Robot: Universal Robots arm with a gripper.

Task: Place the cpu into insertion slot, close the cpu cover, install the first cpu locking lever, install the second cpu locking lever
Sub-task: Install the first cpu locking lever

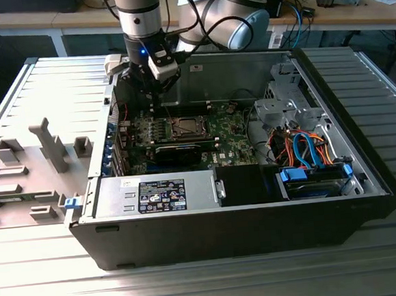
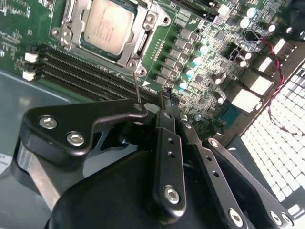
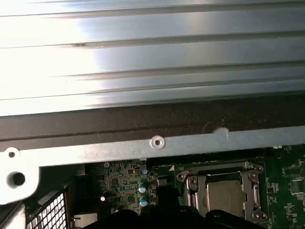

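The pincer hung low inside the open computer case, and its two black fingers were pressed together with nothing between them. A thin silver wire lever rose from a corner of the socket and touched the black link by the fingertips; I could not tell if it was hooked. The arm came straight down from above at the back of the case, with its wrist pointing down at the green board. The cpu sat flat in the insertion slot, just beside the pincer. The cpu cover lay down around it, and the chip's grey top showed through the big window. In the first wrist view the cpu sat near the grey metal edge of the case wall. Long dark memory slots ran next to the socket, on the pincer's side. A long black card lay in front of the socket in the exterior view. The ribbed desk stretched out around the case, with grey blocks at the exterior view's left.
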